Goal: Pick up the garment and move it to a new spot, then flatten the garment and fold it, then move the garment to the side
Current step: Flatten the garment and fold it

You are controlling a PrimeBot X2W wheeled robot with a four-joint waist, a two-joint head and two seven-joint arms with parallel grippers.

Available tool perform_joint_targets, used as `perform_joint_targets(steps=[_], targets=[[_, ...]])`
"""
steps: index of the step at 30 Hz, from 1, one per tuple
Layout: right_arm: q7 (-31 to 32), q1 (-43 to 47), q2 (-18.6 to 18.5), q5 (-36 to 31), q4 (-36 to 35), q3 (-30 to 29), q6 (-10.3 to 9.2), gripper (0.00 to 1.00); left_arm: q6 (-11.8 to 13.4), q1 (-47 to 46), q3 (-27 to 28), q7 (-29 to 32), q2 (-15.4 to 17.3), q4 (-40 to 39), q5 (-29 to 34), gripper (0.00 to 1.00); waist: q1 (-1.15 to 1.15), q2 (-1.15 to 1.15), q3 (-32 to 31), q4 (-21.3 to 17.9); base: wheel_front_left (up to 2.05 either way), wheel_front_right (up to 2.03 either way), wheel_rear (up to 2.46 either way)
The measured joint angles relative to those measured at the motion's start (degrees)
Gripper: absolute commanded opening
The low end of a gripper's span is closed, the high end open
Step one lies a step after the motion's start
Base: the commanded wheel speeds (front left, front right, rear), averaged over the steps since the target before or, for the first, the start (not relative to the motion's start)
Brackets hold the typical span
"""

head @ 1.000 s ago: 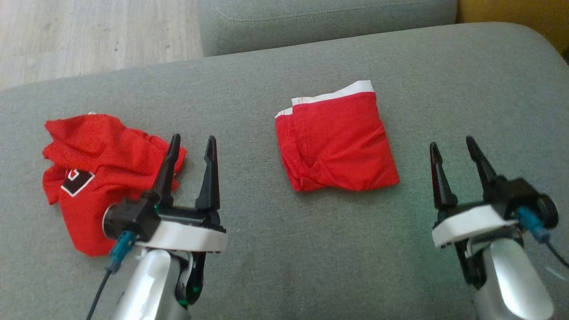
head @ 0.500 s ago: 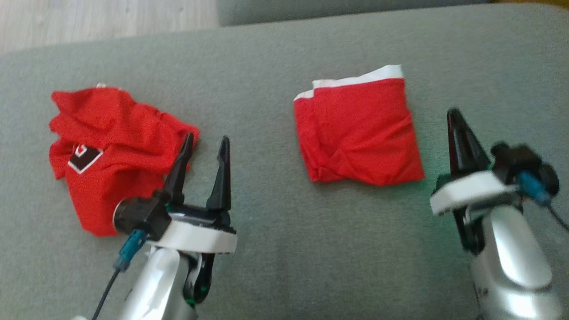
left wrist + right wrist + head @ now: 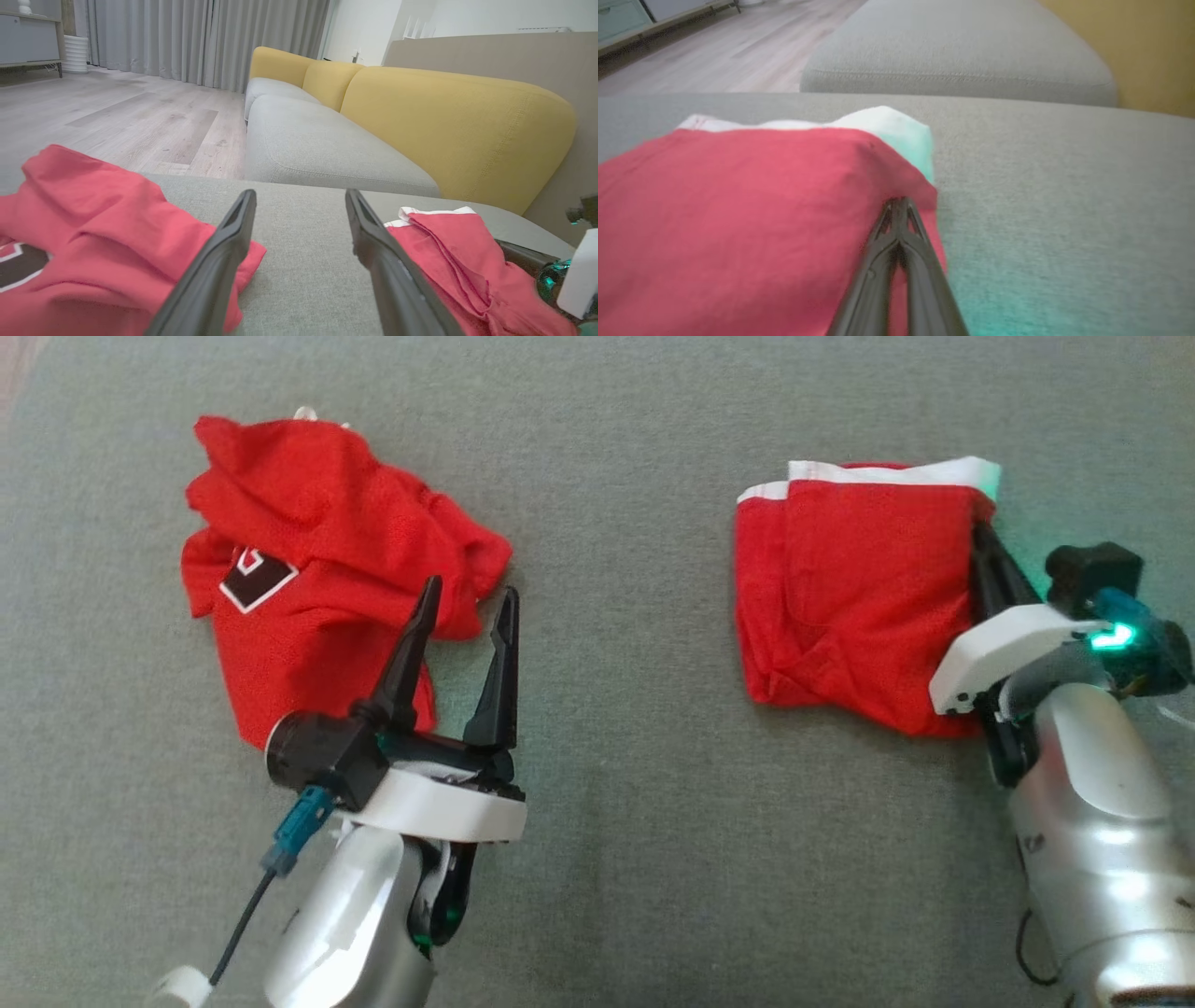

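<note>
Right gripper (image 3: 982, 534) now against folded garment (image 3: 850, 597)

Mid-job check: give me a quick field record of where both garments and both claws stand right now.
surface: grey cushion
folded garment: red with a white band, lying flat on the robot's right
crumpled jersey: red with a dark patch, bunched up on the robot's left
left claw: open, holding nothing, tips beside the jersey's right edge
right claw: shut, tips at the folded garment's right edge; whether any cloth is pinched cannot be told
</note>
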Motion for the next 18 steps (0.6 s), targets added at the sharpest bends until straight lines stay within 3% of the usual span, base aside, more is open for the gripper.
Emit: perform_joint_targets(steps=[7, 12, 18], targets=[[-2.32, -3.42, -0.11, -1.27, 6.76, 0.69, 0.00, 0.00, 0.68, -0.23, -0.15, 0.00, 0.00, 0.24, -0.49, 1.00, -0.01, 0.00, 0.00, 0.25, 0.00, 0.00, 0.00], [-4.68, -3.59, 0.89, -1.92, 5.55, 1.82, 0.00, 0.00, 0.68, -0.25, -0.03, 0.00, 0.00, 0.34, -0.49, 1.00, -0.01, 0.00, -1.52, -0.76, 0.00, 0.00, 0.00], [-5.15, -4.48, 2.22, -0.24, 4.90, 7.40, 0.00, 0.00, 0.75, -0.25, -0.32, 0.00, -0.01, 0.01, -0.53, 1.00, -0.02, 0.00, -2.00, -0.75, 0.00, 0.00, 0.00]])
